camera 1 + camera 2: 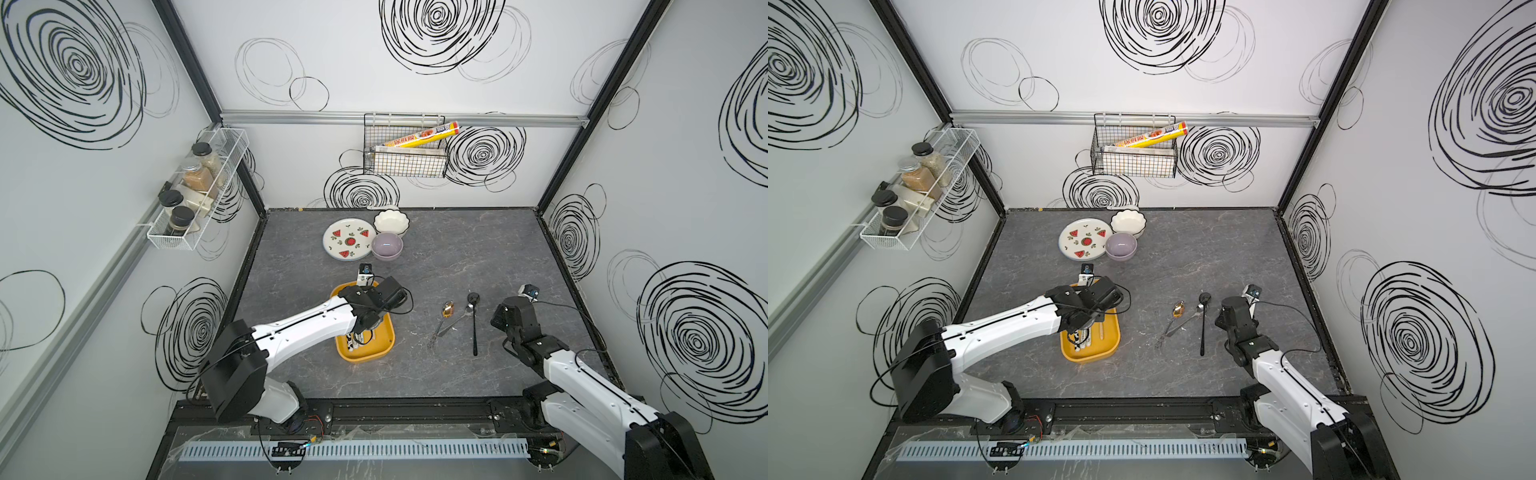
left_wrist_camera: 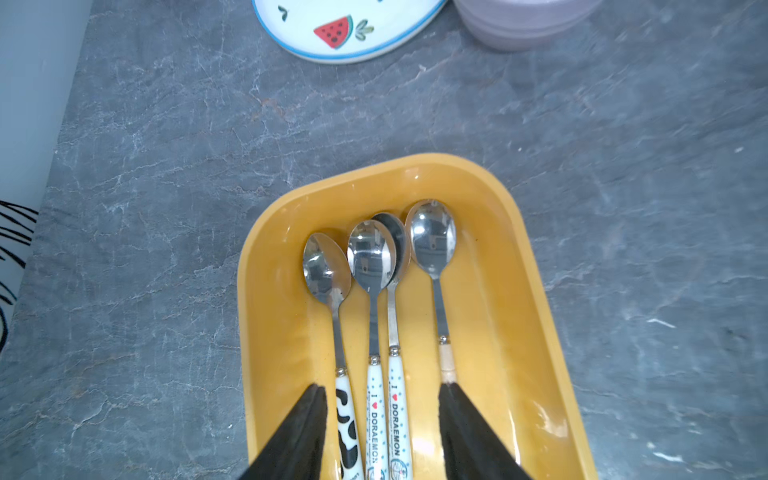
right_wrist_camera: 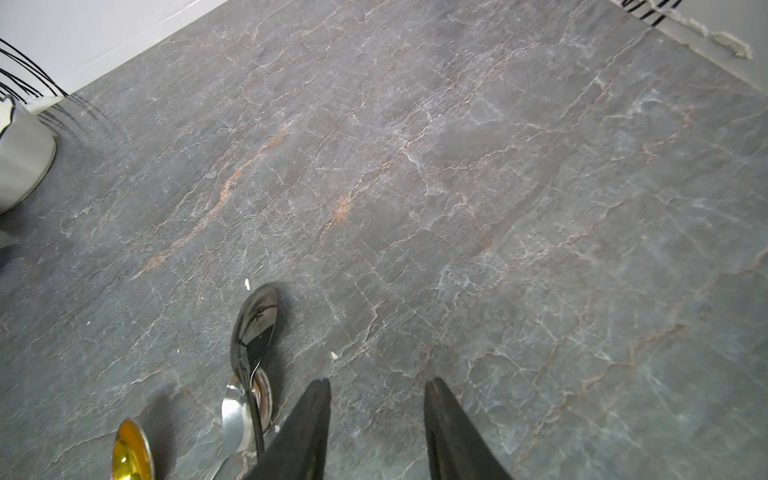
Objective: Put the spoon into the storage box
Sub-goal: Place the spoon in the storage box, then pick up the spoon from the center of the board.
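Observation:
The mustard-yellow storage box (image 2: 266, 266) lies under my left gripper (image 2: 383, 385), which is open. Several spoons rest inside it: one with a cow-print handle (image 2: 326, 266), two with Doraemon handles (image 2: 371, 255), and one with a beige handle (image 2: 432, 237) whose end runs under one fingertip. In both top views the left arm covers much of the box (image 1: 386, 347) (image 1: 1113, 345). A black spoon (image 1: 474, 328), a silver spoon (image 1: 457, 320) and a gold spoon (image 1: 447, 309) lie on the table. My right gripper (image 3: 377, 380) hangs open over bare table beside the black spoon (image 3: 254, 324).
A watermelon-print plate (image 1: 349, 240), a purple bowl (image 1: 387, 246) and a white scalloped bowl (image 1: 391, 221) stand behind the box. A wire basket (image 1: 405, 160) hangs on the back wall and a spice rack (image 1: 195, 195) on the left wall.

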